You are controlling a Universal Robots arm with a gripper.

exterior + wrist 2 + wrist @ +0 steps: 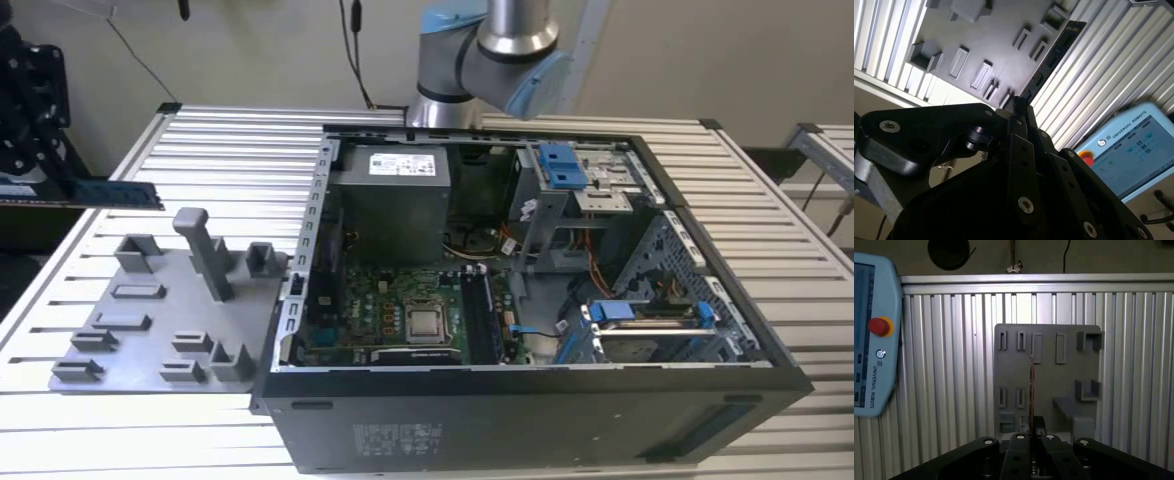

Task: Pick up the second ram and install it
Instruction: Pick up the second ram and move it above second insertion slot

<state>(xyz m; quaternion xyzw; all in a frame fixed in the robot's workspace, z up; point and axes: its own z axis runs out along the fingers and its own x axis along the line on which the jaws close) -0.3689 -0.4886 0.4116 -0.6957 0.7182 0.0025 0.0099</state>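
On the slatted table (227, 140) we see the open case (534, 420) lying on its side, with the green motherboard (387, 300) exposed inside. Just beside it, toward the exterior view's left, sits the grey tray (167, 312) with its empty-looking slots and posts. A pendant (871, 340) lies on the table off to one side of the tray.

At the exterior view's left edge hangs the gripper (1032, 440), its fingers pressed together on the middle of the ram (120, 193). The stick juts out level from them toward the case. In the first wrist view we look along its thin edge, with the tray behind it, and it appears raised clear of the tray and touching nothing else.

By our reading, the pick-up is done: the ram is out of its holder and in the air. The install is not. The stick is well apart from the motherboard, outside the case, and not yet over the slots beside the processor socket. We cannot tell from here whether another stick already sits in those slots.
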